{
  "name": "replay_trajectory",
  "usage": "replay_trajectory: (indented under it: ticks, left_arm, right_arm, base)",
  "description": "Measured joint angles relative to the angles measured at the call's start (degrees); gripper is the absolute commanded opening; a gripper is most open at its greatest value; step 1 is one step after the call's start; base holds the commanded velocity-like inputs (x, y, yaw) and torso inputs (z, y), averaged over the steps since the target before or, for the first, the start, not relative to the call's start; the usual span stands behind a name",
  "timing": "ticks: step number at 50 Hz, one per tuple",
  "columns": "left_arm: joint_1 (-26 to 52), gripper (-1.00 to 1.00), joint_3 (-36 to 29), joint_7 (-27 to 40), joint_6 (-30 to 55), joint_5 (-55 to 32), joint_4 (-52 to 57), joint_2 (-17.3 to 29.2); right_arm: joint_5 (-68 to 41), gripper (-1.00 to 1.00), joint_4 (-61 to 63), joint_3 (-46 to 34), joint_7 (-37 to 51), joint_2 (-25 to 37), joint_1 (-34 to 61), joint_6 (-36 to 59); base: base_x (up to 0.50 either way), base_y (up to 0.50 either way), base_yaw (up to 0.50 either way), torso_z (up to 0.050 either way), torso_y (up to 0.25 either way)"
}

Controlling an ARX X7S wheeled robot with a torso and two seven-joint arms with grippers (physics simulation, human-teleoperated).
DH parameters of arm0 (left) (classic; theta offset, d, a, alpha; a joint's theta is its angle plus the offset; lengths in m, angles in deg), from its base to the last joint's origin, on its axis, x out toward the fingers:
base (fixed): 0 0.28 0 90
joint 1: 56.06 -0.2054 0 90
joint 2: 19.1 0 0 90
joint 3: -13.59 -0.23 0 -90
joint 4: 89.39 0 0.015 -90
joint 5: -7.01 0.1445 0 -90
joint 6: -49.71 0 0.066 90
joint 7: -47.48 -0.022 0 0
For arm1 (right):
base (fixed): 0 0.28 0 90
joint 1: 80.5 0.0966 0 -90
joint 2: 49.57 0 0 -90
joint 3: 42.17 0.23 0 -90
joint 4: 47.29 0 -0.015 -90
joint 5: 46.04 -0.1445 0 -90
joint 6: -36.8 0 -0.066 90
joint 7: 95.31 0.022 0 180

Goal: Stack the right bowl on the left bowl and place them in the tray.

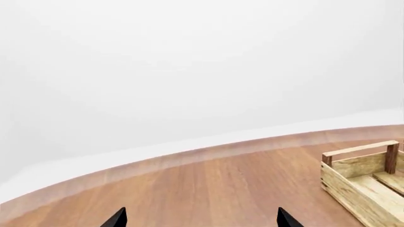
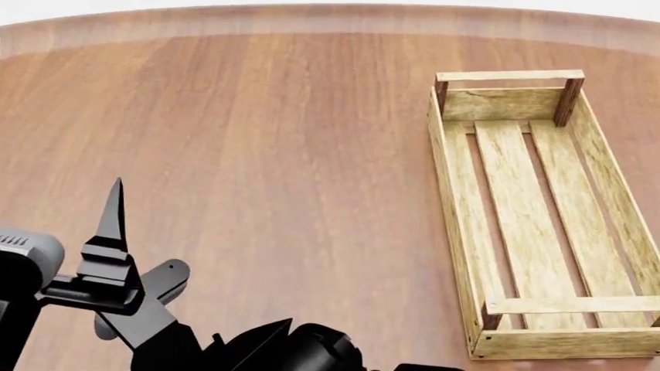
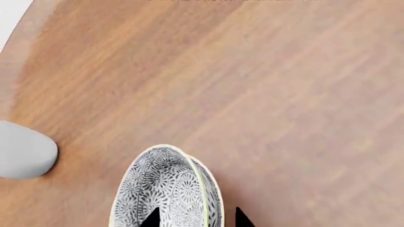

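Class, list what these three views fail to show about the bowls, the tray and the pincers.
- Bowl: right wrist view only; lower part cut by the edge, whether two are stacked unclear.
- Right pincer: only tips show; grip uncertain.
- Tray: right side cut off in head view.
- Left pincer: tips only in wrist view.

The left claw [image 2: 139, 247] is matte black, with one long finger [image 2: 111, 212] tapering to a sharp point and a shorter, rounded paddle-like one. It sits on a blocky black mount joined to a light grey cylindrical link [image 2: 26, 259] bearing small vent-like slots. Glossy black rounded housings [image 2: 299, 348] lie below. In both wrist views, only black pointed fingertips [image 1: 117, 218] show.
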Motion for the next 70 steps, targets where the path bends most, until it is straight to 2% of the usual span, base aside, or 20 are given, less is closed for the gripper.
replay_trajectory:
  ticks: [20, 37, 54, 55, 70]
  left_arm:
    - [-0.44, 1.0, 0.21, 0.26, -0.76, -0.61, -0.06, 0.01]
    - [-0.55, 1.0, -0.77, 0.77, -1.3, -0.04, 0.13, 0.5]
    - [-1.23, 1.0, -0.7, 0.47, -2.7, -0.5, -0.23, 0.69]
    - [-1.27, 1.0, -0.69, 0.46, -2.78, -0.51, -0.26, 0.71]
    - [-1.57, 1.0, -0.63, 0.58, -3.53, -0.65, -0.45, 0.99]
  right_arm:
    - [-0.53, 1.0, -1.2, 0.3, -0.88, -0.06, -0.43, 0.91]
    - [0.02, 1.0, -1.06, 0.36, -3.13, -0.07, -0.65, 3.58]
    - [1.65, 1.0, -1.44, 0.45, -4.12, -0.07, -0.94, 3.46]
    - [1.59, -1.0, -1.58, 0.47, -4.03, -0.07, -0.96, 3.3]
    - [1.47, -1.0, -2.59, 0.65, -3.63, -0.07, -1.18, 1.61]
  base:
    - [0.0, 0.0, 0.0, 0.0, 0.0]
    - [0.0, 0.0, 0.0, 0.0, -0.238]
    - [0.0, 0.0, 0.0, 0.0, 0.0]
    - [0.0, 0.0, 0.0, 0.0, 0.0]
    - [0.0, 0.0, 0.0, 0.0, 0.0]
